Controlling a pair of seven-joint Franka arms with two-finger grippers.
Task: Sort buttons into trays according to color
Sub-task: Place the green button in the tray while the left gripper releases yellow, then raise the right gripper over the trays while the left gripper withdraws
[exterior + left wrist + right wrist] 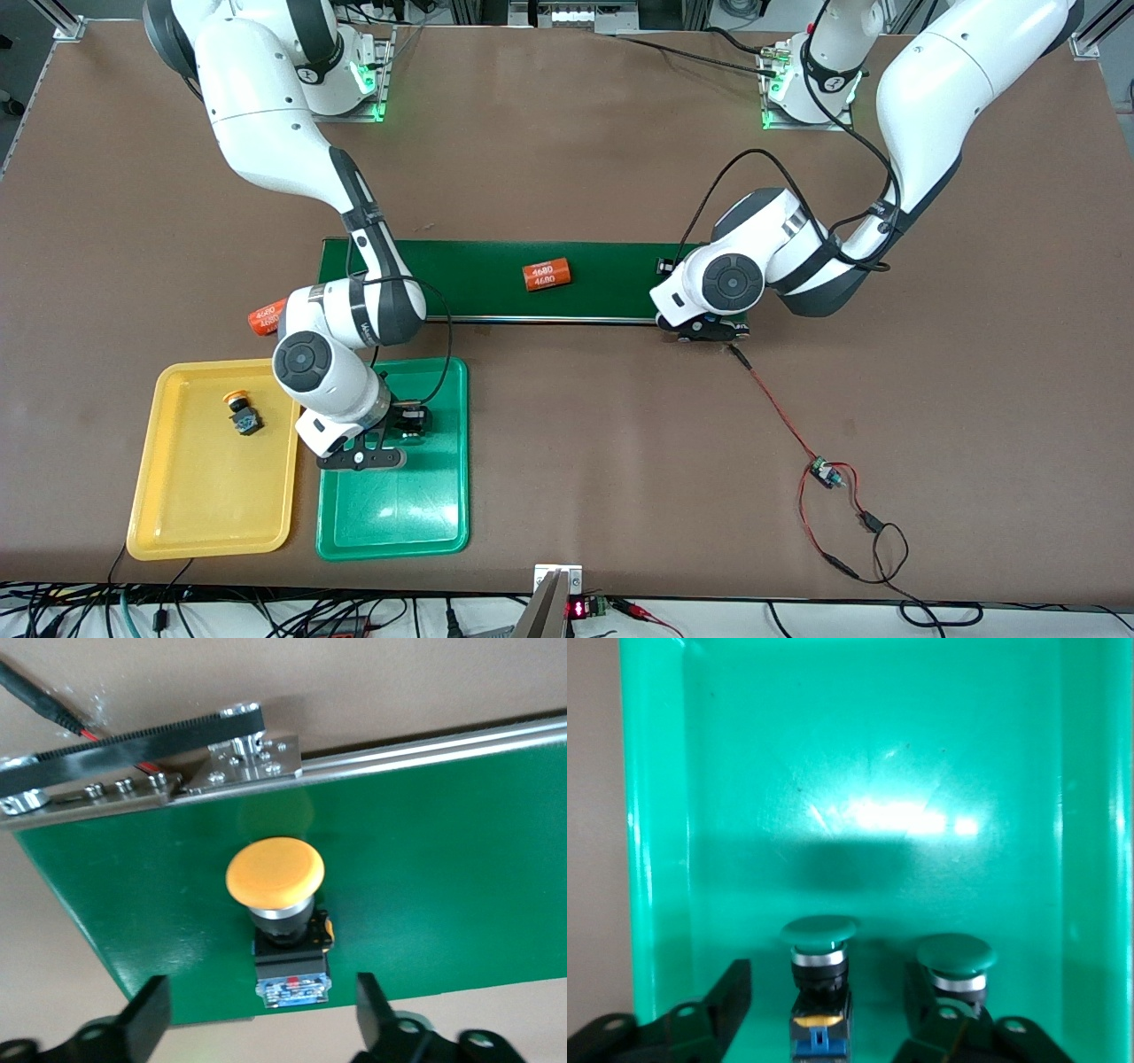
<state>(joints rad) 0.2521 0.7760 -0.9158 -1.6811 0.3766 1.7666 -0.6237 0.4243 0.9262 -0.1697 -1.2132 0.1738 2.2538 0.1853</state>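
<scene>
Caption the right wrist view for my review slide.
Right pincer open over the shallow green plastic tray, straddling one of two green mushroom-cap push-buttons.

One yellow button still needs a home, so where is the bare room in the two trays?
The yellow tray holds one yellow button near its farther rim; everything nearer the camera is bare. The green tray is crowded at its farther end: two green buttons and the right gripper.

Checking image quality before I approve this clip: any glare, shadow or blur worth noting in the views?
Right wrist view: bright glare on the green tray, a dark shadow band below it, gripper fingers soft. Left wrist view: yellow button clear, fingers blurred. Front view: evenly lit.
</scene>
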